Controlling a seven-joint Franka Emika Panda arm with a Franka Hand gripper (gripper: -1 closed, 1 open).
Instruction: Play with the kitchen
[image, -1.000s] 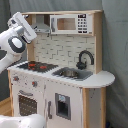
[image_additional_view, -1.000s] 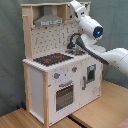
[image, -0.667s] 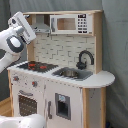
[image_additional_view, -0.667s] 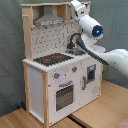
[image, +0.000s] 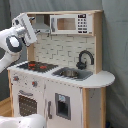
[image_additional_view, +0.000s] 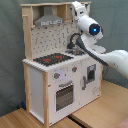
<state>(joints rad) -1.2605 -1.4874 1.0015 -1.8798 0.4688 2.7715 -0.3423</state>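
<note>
– Up at the hood's height, is that where you are now?

– Yes. My arm (image: 14, 44) reaches up beside the top of the kitchen (image: 70, 102), which stands upright on a wooden floor (image_additional_view: 102, 117) and faces both cameras. In the first exterior view my jaws sit near the upper corner on the first exterior view's left, close to the grey hood (image_additional_view: 48, 20).

– What has changed in the last second?

– Very little. My wrist has crept slightly lower and a touch nearer the kitchen. Nothing on the kitchen itself has moved: the hob (image: 35, 65), the sink (image: 70, 74) and the black tap (image: 84, 58) lie as they did, and the oven door (image_additional_view: 64, 95) is shut.

– Are your jaws holding anything?

– They are open, but I cannot tell whether they touch the hood or the shelf. I see nothing in them.

– So how far along is the play?

– Early, I judge. A small descent like this looks like lining up on something at the top, perhaps the hood or the microwave (image: 73, 23); no part has been worked yet.
</note>
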